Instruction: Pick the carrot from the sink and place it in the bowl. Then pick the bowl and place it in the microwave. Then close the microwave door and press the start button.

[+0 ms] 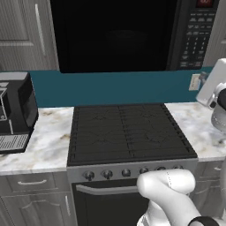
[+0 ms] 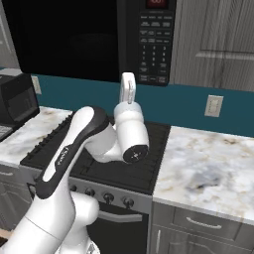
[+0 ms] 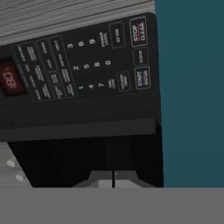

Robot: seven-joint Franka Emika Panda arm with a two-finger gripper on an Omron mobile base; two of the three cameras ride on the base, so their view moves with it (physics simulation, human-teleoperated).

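Left base view: one black microwave (image 1: 119, 35) hangs over one black stove (image 1: 128, 132), its door (image 1: 110, 35) flat across the front and its keypad (image 1: 196, 37) at the right under a red display (image 1: 204, 3). Six knobs (image 1: 126, 172) line the stove front. One black appliance (image 1: 13, 110) stands on the marbled counter (image 1: 48, 141) at left; one wall outlet (image 1: 194, 82) sits on the teal backsplash (image 1: 110, 88). Right base view: the arm reaches up, and the claw (image 2: 128, 84) points at the microwave's lower edge just below the keypad, its two fingers pressed together, holding nothing. Two outlets show here, and one drawer handle (image 2: 203, 223) under the right counter. Hand view: rolled sideways, the keypad's pale buttons and red display lie close ahead, with the two fingertips (image 3: 113, 179) meeting at the bottom, touching each other.
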